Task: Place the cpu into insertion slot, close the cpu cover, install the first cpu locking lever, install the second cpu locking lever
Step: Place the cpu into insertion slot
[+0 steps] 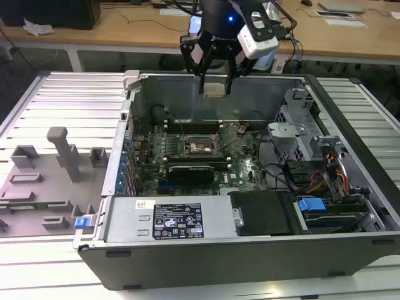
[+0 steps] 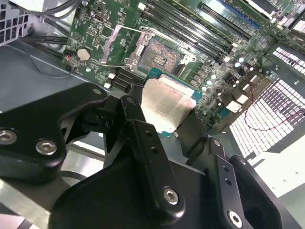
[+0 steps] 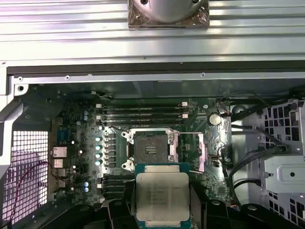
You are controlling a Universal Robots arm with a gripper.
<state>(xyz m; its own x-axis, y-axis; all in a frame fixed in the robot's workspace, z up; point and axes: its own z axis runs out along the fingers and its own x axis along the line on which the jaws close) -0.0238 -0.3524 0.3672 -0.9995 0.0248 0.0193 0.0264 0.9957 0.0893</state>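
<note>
Currently the black two-fingered gripper (image 1: 215, 85) is clamped on the small, flat, square cpu with a pale silvery metal top (image 3: 162, 194), holding it aloft over the open grey metal computer case (image 1: 219, 265), well apart from the dark-centred, silver-rimmed insertion slot (image 3: 148, 147), which lies uncovered on the green circuit board (image 3: 71, 125).

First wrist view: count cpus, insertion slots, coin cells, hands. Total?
cpu: 1, gripped in the hand
insertion slot: 1, empty
coin cell: 1
hand: 1
Total: 4
</note>
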